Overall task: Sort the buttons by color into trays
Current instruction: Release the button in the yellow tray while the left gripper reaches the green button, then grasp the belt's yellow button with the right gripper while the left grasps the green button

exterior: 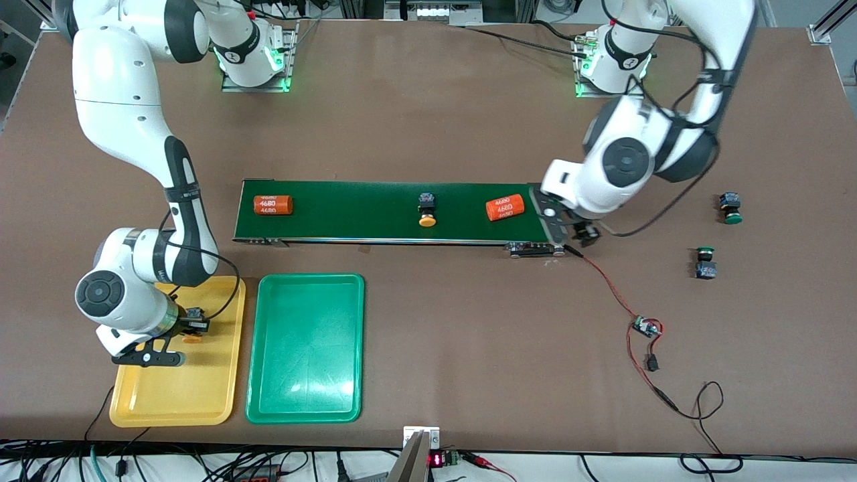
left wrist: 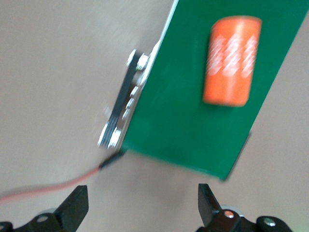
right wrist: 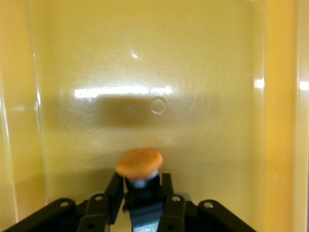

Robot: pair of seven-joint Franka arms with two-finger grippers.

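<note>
Overhead, the front view shows the right gripper low over the yellow tray, with a yellow-capped button between its fingers. The green tray lies just beside the yellow one, toward the left arm's end of the table, and holds nothing. A second yellow-capped button lies on the dark-green conveyor belt between two orange cylinders, its cap pointing toward the front camera. Two green-capped buttons sit on the bare table well apart from the trays, past the belt's end on the left arm's side. The left gripper hangs over that end of the belt, so the left arm looks the nearer one to both the green buttons and the belt; the nearest green-capped button lies from its fingers farther toward the left arm's end of the table.

From the left wrist view, the left gripper's fingers stand wide apart and hold nothing; below them are the belt's end, its roller bracket, a red wire and one orange cylinder.

From the right wrist view, the button's orange cap sticks out ahead of the right gripper's fingers, which stand narrow against the black body, its long axis pointing away from the wrist along the yellow tray's floor. I judge the release into the yellow tray to be in hand; whether the grip has fully let go I cannot tell.
</note>
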